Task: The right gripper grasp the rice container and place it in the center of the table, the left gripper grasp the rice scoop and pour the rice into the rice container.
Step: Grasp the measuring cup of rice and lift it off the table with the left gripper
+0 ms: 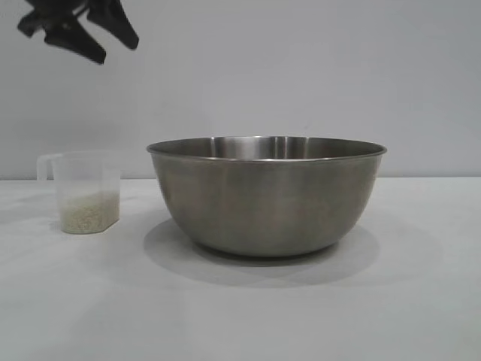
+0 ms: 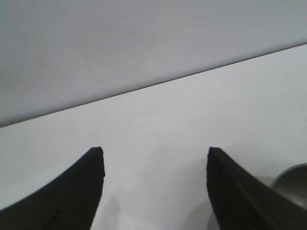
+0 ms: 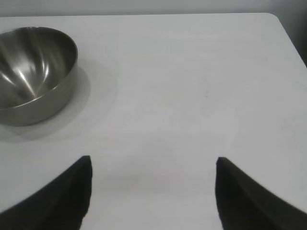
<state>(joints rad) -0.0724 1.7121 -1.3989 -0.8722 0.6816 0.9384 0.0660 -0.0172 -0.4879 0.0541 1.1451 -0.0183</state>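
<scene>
The rice container [image 1: 267,195], a large steel bowl, stands upright on the white table [image 1: 421,301] at its middle. It also shows in the right wrist view [image 3: 33,67], empty, and a sliver of it shows in the left wrist view [image 2: 293,182]. The rice scoop [image 1: 86,188], a clear plastic cup with a side handle, stands to the bowl's left with rice [image 1: 89,212] in its bottom. My left gripper [image 1: 119,51] hangs open and empty high above the scoop; it is also open in its own view [image 2: 154,151]. My right gripper [image 3: 153,160] is open and empty, off from the bowl and out of the exterior view.
A plain grey wall runs behind the table. The table's far edge and a rounded corner [image 3: 273,17] show in the right wrist view. Bare tabletop lies to the right of the bowl and in front of it.
</scene>
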